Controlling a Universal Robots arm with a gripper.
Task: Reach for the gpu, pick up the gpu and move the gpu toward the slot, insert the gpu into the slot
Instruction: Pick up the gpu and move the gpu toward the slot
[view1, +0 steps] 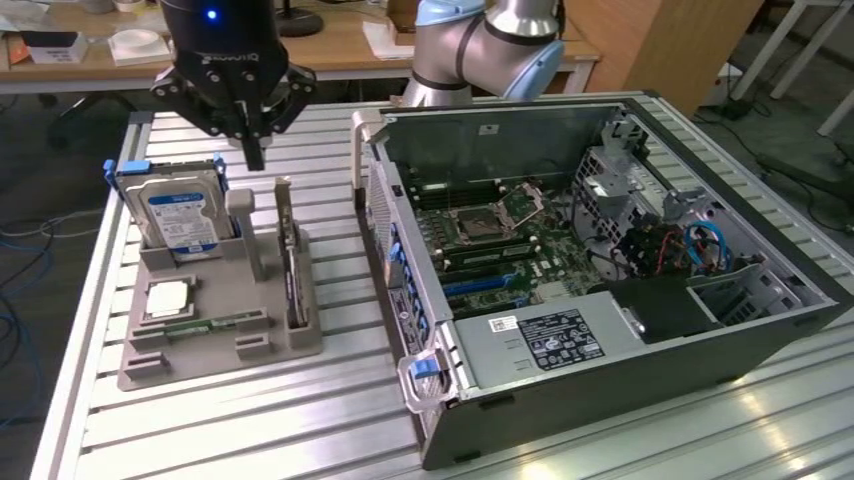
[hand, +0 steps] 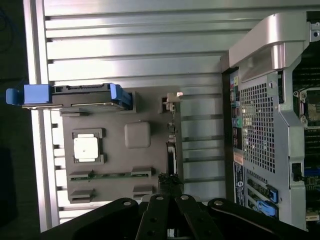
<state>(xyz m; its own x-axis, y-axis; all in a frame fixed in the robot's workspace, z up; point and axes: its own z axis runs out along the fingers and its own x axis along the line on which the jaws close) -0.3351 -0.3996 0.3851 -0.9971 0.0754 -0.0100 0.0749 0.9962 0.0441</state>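
Exterior view: arm (view1: 483, 42) comes in from the back of the table, wrist bent so the black gripper (view1: 254, 158) points straight down over the grey parts holder (view1: 200, 355). Jaws closed tight, fingers together, nothing held. Tip hangs well above the holder, in line with the gpu (view1: 284, 250), touching nothing. gpu stands on edge in its holder groove, on the side nearest the PC case (view1: 601, 340). Case lies open on the exterior view's right, motherboard (view1: 514, 235) exposed. CPU chip (view1: 167, 298) and memory stick (view1: 214, 325) sit in the holder's front pockets. Surface is a ribbed aluminium table (view1: 227, 440); behind it a wooden desk (view1: 334, 45) with clutter, and cables on the floor (view1: 20, 240). Wrist view: looking down past the closed fingers onto the holder. gpu seen edge-on as a thin dark strip running along the holder's edge nearest the case, close to the fingertips. Hard drive in blue rails at the far end, CPU chip flat in its pocket, perforated case panel alongside.
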